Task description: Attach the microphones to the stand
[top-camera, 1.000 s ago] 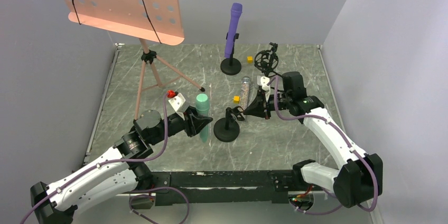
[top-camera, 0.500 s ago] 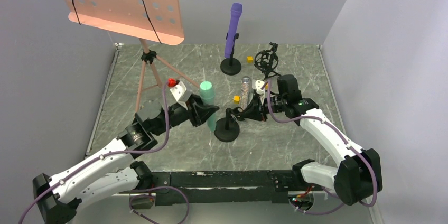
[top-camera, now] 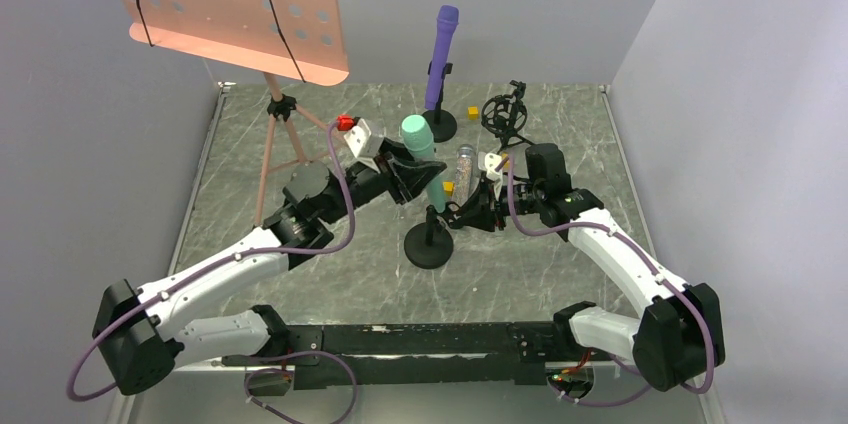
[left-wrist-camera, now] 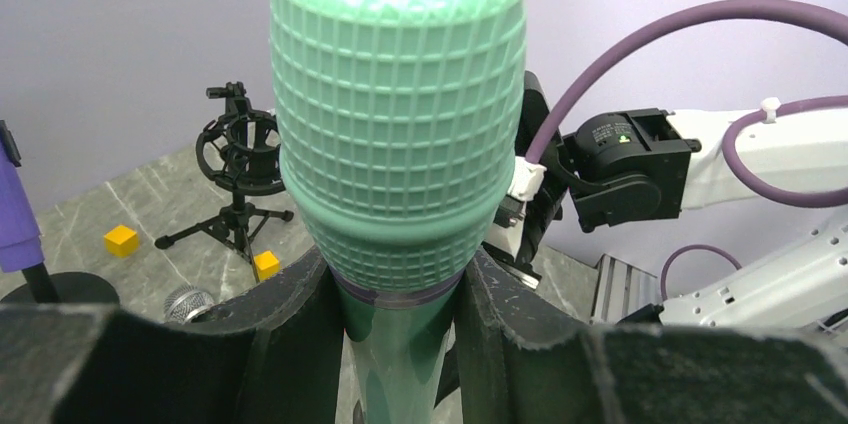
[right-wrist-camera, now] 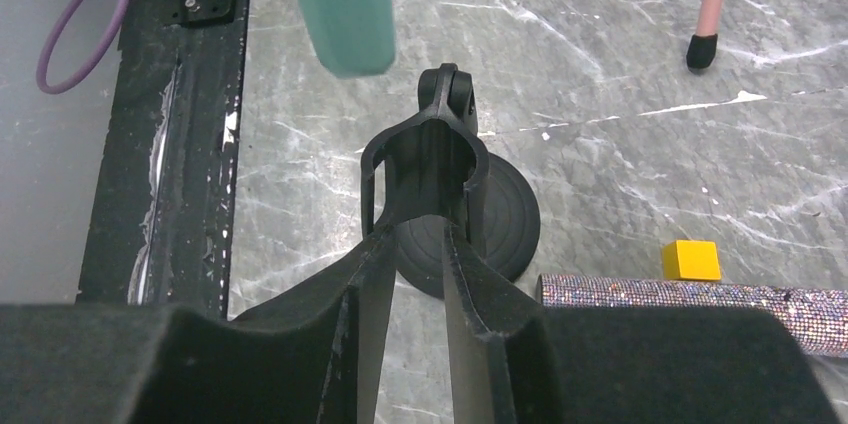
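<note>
Marble table [top-camera: 530, 279]: left tool [top-camera: 422, 177] clenches mint microphone [left-wrist-camera: 400, 124]; right tool [right-wrist-camera: 418, 242] at clip [right-wrist-camera: 452, 94], grip unclear.

pink music stand [top-camera: 240, 14] back left | yellow cube [top-camera: 473, 113] behind | marble table [top-camera: 560, 274]

The green mic [top-camera: 416, 132], mint with a gridded head, hangs tilted, head up, tail close to the clip [right-wrist-camera: 447, 94] of the empty stand [top-camera: 428, 244]. The purple mic [top-camera: 441, 54] sits upright in the far stand [top-camera: 437, 125]. The copper mic [top-camera: 463, 169], glittery, silver-headed, lies flat between the two stands.
</note>
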Robot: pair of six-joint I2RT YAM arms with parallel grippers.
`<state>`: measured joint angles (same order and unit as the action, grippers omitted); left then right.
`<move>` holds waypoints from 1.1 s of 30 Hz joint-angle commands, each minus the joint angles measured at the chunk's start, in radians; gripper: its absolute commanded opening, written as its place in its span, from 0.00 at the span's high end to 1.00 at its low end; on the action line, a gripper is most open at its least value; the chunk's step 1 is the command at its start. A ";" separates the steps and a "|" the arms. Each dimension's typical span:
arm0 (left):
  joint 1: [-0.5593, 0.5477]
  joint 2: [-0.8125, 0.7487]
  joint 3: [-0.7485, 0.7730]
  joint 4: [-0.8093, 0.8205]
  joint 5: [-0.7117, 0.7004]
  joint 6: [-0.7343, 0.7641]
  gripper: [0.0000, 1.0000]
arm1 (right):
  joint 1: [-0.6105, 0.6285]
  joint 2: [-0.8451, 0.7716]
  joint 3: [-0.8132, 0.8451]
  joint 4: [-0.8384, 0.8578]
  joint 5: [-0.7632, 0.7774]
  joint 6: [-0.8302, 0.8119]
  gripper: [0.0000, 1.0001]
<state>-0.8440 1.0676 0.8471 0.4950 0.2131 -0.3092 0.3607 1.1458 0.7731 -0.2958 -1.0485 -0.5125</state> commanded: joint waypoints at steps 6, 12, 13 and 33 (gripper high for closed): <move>0.008 0.092 -0.011 0.275 -0.020 -0.072 1.00 | 0.004 -0.024 -0.018 0.037 -0.017 0.006 0.65; 0.025 0.133 -0.084 0.372 -0.039 -0.131 1.00 | 0.004 -0.021 -0.021 0.038 -0.018 0.006 0.65; 0.029 0.137 -0.095 0.381 -0.040 -0.138 1.00 | 0.004 -0.021 -0.021 0.039 -0.016 0.007 0.65; 0.040 0.254 -0.275 0.625 0.029 -0.332 1.00 | 0.003 -0.015 -0.024 0.043 -0.016 0.013 0.65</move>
<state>-0.7975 1.2922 0.5980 1.0527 0.1875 -0.5739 0.3565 1.1419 0.7582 -0.2676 -1.0527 -0.4953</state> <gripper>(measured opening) 0.412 0.330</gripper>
